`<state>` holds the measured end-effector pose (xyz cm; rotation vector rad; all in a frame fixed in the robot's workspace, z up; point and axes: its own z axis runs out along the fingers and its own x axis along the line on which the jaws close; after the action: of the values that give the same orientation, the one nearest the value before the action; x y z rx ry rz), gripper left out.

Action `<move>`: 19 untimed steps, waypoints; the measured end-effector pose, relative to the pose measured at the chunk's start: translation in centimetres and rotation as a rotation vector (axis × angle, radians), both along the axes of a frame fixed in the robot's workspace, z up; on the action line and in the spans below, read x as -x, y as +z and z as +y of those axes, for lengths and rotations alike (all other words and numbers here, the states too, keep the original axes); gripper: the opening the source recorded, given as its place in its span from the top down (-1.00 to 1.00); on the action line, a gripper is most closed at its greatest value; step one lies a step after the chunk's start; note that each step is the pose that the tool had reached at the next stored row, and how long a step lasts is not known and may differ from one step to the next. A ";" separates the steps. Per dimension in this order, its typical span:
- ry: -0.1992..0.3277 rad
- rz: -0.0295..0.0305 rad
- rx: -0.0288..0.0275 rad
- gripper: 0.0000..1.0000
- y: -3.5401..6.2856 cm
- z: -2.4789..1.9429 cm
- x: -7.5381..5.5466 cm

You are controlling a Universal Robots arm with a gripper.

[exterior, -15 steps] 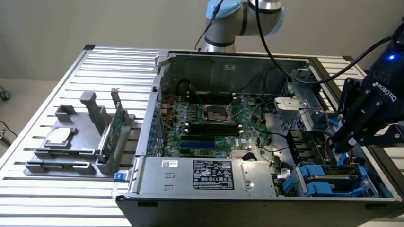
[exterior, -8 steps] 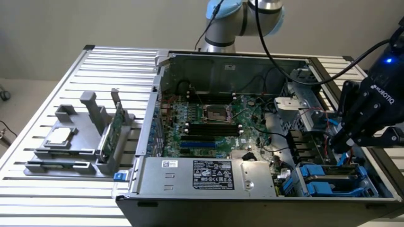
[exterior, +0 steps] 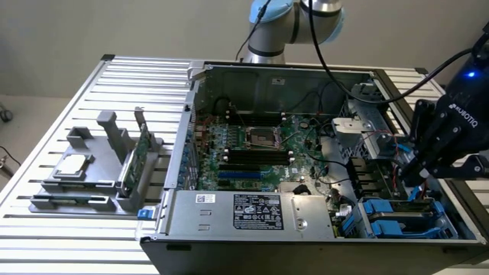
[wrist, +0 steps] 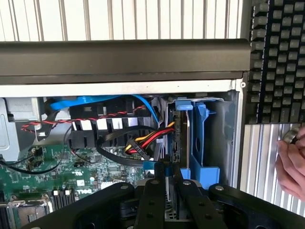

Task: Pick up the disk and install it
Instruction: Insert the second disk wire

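A: Where is the disk now?

B: The flat silver-grey hard drive in its blue plastic carrier stands on edge in the drive bay at the open grey computer case's corner, about four o'clock in the exterior view. The black pincer sits narrow, its fingers at the cables beside the drive bay.

A: What might go wrong?

B: The bundle of red, yellow and black wires lies just beside the drive; if the drive tilts, it could snag there or jam against the bay wall. A person's hand rests on the slatted metal counter near the case, close to the arm.
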<state>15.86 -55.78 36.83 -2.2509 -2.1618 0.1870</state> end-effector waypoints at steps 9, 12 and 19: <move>0.002 0.0001 0.0018 0.67 -0.19 -0.71 -0.1; 0.006 0.0000 0.0018 0.67 -0.59 -0.89 -0.1; 0.014 -0.0001 -0.0089 0.67 -1.22 -1.58 -0.1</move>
<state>15.97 -57.36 35.61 -2.2312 -2.1751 0.1771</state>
